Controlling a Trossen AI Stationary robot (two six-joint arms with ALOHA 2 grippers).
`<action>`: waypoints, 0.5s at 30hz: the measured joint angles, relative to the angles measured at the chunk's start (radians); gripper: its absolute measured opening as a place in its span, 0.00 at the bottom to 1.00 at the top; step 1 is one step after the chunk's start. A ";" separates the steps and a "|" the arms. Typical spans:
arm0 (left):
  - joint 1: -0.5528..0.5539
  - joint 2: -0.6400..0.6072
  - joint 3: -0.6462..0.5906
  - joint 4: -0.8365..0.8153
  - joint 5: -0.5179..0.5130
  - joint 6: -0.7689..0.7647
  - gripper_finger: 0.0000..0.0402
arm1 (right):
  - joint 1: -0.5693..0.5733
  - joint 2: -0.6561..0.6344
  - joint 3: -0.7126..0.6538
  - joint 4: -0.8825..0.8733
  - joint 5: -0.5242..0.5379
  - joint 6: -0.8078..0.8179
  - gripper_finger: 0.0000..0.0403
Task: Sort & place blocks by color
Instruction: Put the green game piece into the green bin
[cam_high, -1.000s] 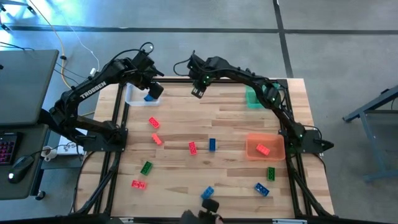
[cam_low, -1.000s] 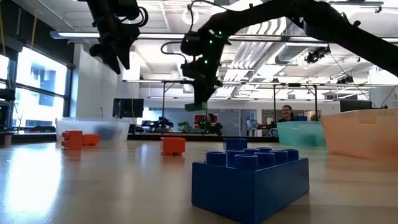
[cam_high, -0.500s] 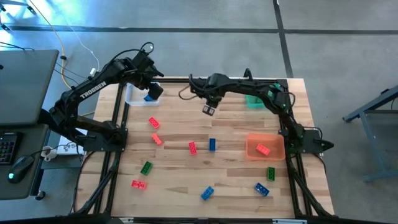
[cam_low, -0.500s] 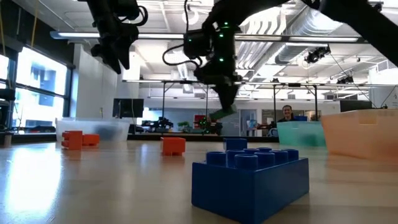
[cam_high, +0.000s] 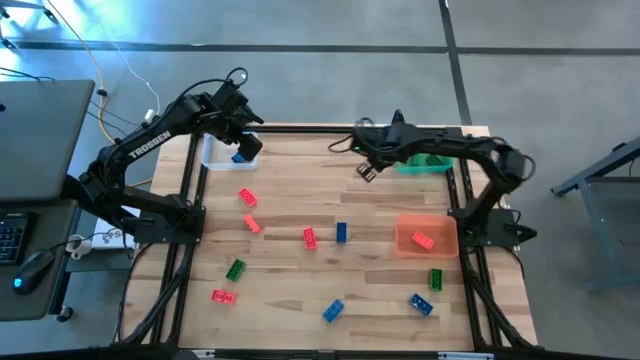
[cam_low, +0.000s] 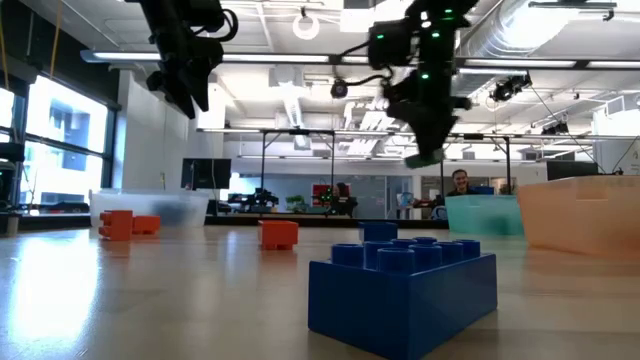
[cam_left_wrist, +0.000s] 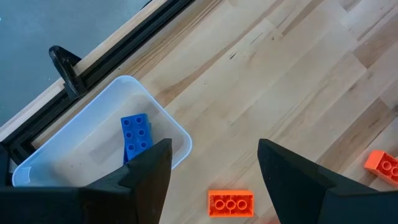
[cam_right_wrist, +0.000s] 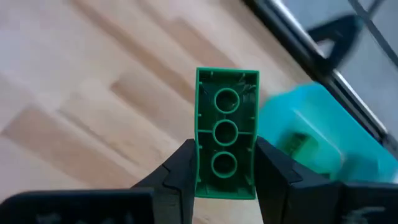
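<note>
My right gripper (cam_high: 366, 170) hangs over the far part of the table, just left of the green bin (cam_high: 420, 160), and is shut on a green block (cam_right_wrist: 226, 134). In the low view that block (cam_low: 425, 158) shows high above the table. My left gripper (cam_high: 243, 145) is open above the clear bin (cam_high: 218, 152), which holds one blue block (cam_left_wrist: 135, 135). Several red, blue and green blocks lie loose on the table, among them a red one (cam_high: 310, 237), a blue one (cam_high: 341, 232) and a green one (cam_high: 235, 269). My right gripper pinches the green block between its two fingers, one on each long side, at the end nearer the wrist (cam_right_wrist: 205, 177). The rest of the block sticks out past the fingertips, its hollow underside toward the wrist camera. The block is lifted clear of the table.
The orange bin (cam_high: 427, 238) at the right edge holds a red block (cam_high: 423, 240). The green bin (cam_right_wrist: 311, 134) has a green block (cam_right_wrist: 298, 144) inside. A red block (cam_left_wrist: 231, 203) lies near the clear bin. A blue block (cam_low: 400, 290) sits at the near edge. A person (cam_low: 460, 185) is in the room beyond.
My right gripper has swung along the far side toward the table's right, from the far middle to just beside the green bin, carrying the green block clear of the table.
</note>
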 joint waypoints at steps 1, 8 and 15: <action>0.000 0.000 0.000 0.000 0.000 -0.004 0.56 | -0.011 -0.035 -0.035 0.014 0.015 0.019 0.25; -0.017 0.000 0.000 0.000 0.000 -0.043 0.56 | -0.119 -0.241 -0.235 0.102 0.084 0.151 0.25; -0.057 0.000 0.000 0.000 0.000 -0.156 0.56 | -0.256 -0.320 -0.376 0.234 0.104 0.163 0.25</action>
